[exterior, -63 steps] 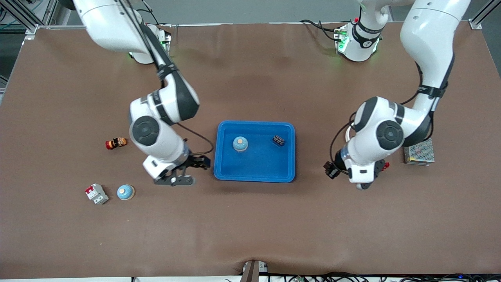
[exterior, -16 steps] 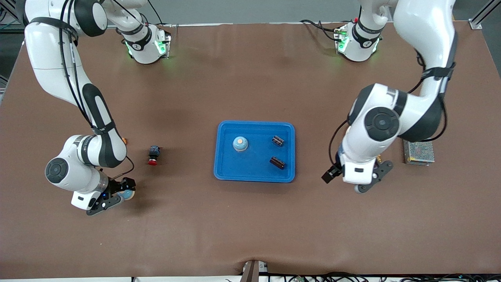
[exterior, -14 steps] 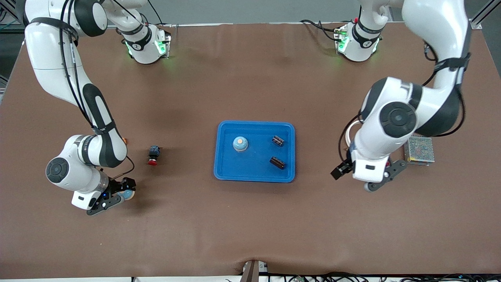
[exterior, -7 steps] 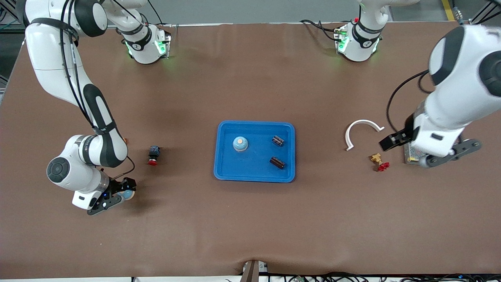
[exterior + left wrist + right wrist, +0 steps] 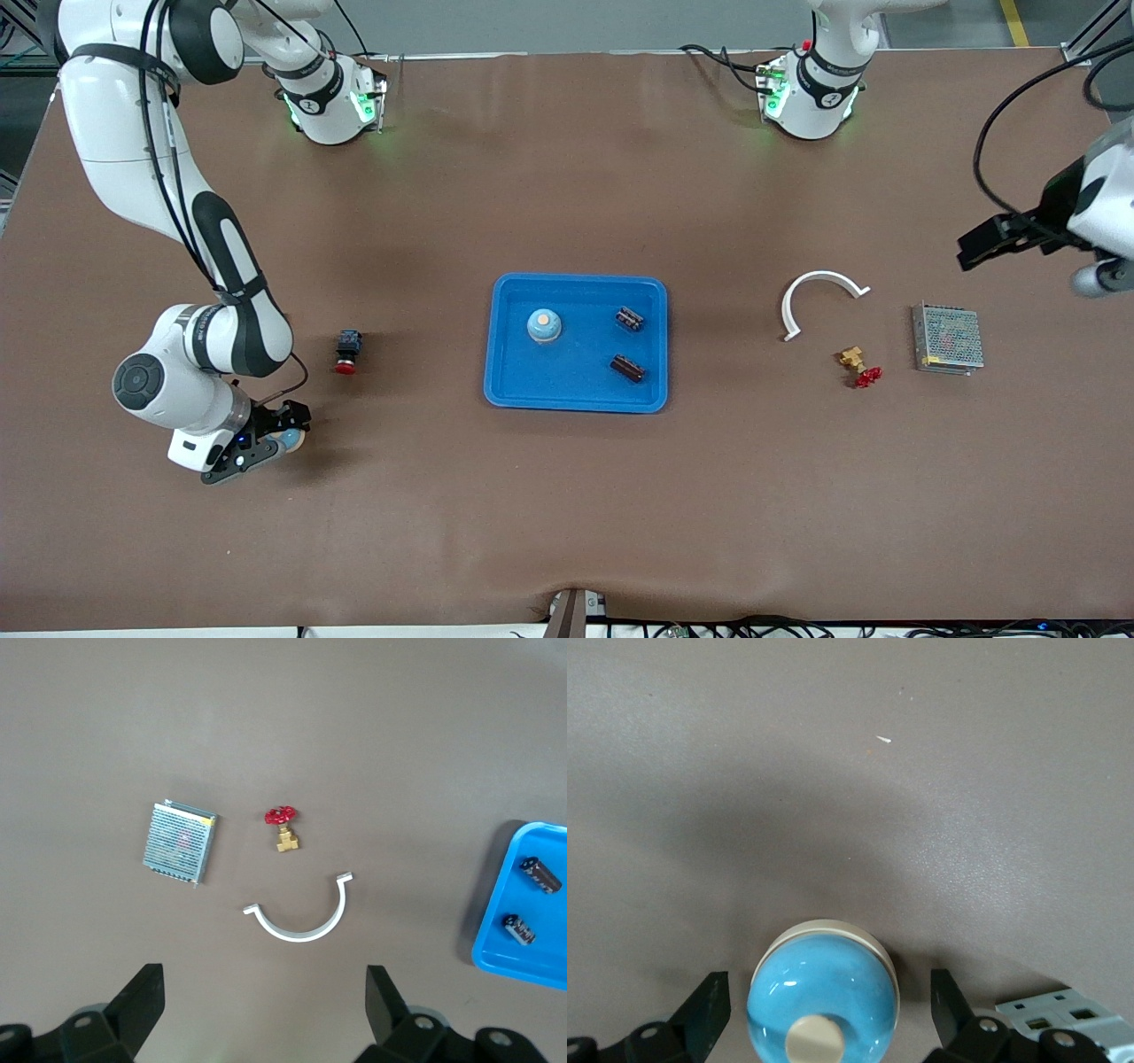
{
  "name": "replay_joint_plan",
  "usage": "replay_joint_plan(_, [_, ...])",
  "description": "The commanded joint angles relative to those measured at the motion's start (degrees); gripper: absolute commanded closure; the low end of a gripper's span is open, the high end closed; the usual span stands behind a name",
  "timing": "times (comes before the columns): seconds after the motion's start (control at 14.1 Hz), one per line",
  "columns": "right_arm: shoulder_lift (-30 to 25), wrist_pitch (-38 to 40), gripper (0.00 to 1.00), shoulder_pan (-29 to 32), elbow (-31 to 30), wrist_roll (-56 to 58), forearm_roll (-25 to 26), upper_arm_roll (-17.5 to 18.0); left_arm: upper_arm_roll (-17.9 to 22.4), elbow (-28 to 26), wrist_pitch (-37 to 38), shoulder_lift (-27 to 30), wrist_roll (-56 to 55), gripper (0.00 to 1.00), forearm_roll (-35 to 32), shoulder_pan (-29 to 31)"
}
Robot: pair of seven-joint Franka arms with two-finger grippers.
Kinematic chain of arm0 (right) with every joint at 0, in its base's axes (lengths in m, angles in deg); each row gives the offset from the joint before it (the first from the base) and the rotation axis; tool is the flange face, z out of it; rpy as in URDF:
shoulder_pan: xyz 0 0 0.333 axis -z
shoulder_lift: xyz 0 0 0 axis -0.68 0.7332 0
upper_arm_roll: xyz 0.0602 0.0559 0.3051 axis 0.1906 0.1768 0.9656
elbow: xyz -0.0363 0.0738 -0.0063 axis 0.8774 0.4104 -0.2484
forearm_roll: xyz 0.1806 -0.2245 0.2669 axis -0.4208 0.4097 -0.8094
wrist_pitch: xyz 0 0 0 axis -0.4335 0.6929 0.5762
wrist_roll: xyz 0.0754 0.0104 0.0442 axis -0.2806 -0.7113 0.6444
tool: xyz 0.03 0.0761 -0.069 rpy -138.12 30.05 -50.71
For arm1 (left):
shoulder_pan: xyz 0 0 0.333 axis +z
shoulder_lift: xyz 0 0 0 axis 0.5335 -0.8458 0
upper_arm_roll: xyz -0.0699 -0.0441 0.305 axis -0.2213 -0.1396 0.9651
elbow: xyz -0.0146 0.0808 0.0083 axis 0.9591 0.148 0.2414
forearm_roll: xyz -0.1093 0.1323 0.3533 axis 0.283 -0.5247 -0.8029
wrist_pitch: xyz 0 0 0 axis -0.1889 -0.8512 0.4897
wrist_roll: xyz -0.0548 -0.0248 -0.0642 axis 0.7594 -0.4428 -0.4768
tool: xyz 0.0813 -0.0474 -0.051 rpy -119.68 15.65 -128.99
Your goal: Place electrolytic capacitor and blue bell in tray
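Bell (image 5: pixel 289 438) number two sits upright on the table toward your right arm's end, button up, between the spread fingers of your right gripper (image 5: pixel 266 446), which straddles it without clamping. At mid-table the tray (image 5: pixel 576 399) already holds another upright blue bell (image 5: pixel 544 324) and two capacitors (image 5: pixel 630 318) lying on their sides, long axes slanted across the tray. Your left gripper (image 5: pixel 266 1014) hangs with fingers apart over the left arm's end, above a white half-ring (image 5: pixel 819 298), a small valve (image 5: pixel 859 367) and a mesh box (image 5: pixel 948 338).
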Motion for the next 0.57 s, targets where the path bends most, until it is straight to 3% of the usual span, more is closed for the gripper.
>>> replay_joint_plan(0.0, [-0.17,-0.59,0.0,0.3,-0.41,0.65,0.18,0.35,2.43,-1.39,-0.49,1.38,2.4,0.0,1.21,-0.63])
replay_joint_plan(0.21, [-0.08,-0.77,0.0,0.3,-0.41,0.65,0.18,0.35,2.7,-1.56,-0.23,2.78,3.19,0.0,1.39,-0.19])
replay_joint_plan(0.35, [0.01,-0.86,0.0,0.3,-0.41,0.65,0.0,0.35,5.23,-1.74,2.57,3.74,7.38,0.0,8.37,0.42])
replay_joint_plan(0.5, [0.1,-0.94,0.1,0.3,-0.32,0.65,-0.09,0.35,7.35,-2.97,3.11,4.71,10.21,0.0,10.0,0.08])
